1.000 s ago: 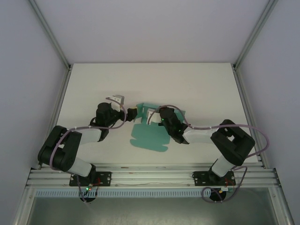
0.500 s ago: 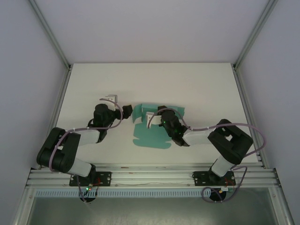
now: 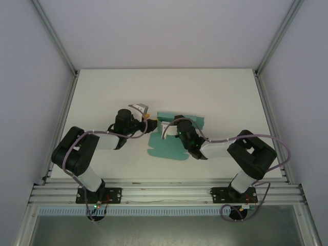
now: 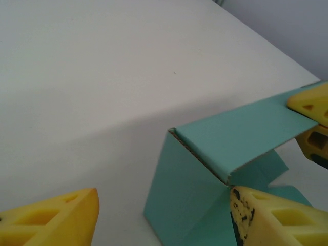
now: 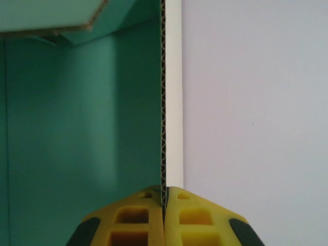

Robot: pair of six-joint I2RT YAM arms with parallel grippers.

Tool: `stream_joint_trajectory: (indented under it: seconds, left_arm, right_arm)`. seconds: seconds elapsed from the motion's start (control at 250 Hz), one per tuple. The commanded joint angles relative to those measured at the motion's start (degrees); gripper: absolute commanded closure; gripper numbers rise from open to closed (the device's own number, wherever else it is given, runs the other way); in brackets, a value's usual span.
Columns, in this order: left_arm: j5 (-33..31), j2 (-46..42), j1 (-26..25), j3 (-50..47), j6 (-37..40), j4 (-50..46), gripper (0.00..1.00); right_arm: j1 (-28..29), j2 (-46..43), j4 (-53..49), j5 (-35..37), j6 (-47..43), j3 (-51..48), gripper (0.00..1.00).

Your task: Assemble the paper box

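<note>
My right pincer [image 5: 165, 190] clamps the paper box [image 3: 171, 147]; my left pincer [image 4: 164, 193] stands apart around a folded corner.

The teal card lies half folded on the white table [image 3: 205, 87], near the middle and just ahead of both my arms, with one part flat and another raised. In my right wrist view both yellow fingers are pressed together on the edge of an upright wall, its corrugated edge running straight up from between them. In my left wrist view my two fingers are wide apart; a creased, lifted panel sits between them, its fold right at the tip of one finger [image 4: 266, 220], while the other finger [image 4: 51, 220] is clear of the card.
</note>
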Motion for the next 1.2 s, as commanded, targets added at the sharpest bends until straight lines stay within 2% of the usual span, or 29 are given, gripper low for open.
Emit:
stream_joint_trajectory:
  seconds: [0.0, 0.06, 0.288, 0.476, 0.556, 0.971, 1.155, 1.195]
  left_arm:
    - [1.32, 2.24, -0.40, 0.28, 2.96, -4.00, 0.31]
    - [2.33, 3.55, -0.44, 0.47, 3.06, -2.37, 0.31]
    - [4.65, 7.32, -2.91, 5.85, 6.51, -8.39, 0.31]
    - [7.12, 9.00, -3.06, 7.68, 8.53, -13.47, 0.28]
    - [5.24, 9.45, -3.17, 7.69, 8.40, -12.11, 0.29]
    - [2.57, 11.86, -3.24, 11.76, 7.09, -3.43, 0.49]
    - [1.51, 12.41, -3.81, 13.68, 6.60, -3.02, 0.61]
    - [-0.14, 12.59, -4.12, 14.70, 6.33, -4.03, 0.67]
  right_arm:
    - [0.70, -0.15, -0.93, -1.53, 1.37, 0.48, 1.00]
    - [0.68, -0.28, -0.90, -1.83, 1.59, 0.20, 1.00]
    - [0.67, -0.66, -4.76, -2.13, 3.47, 0.81, 1.00]
    - [0.68, -0.90, -5.55, -2.29, 3.85, 0.38, 1.00]
    - [0.68, -1.51, -5.56, -2.27, 4.41, 0.16, 1.00]
    - [1.04, -0.48, -17.94, -6.58, 9.84, 2.44, 1.00]
    - [1.00, 1.10, -20.69, -7.66, 10.96, 3.23, 1.00]
    - [0.94, 1.21, -21.68, -7.86, 11.75, 3.63, 1.00]
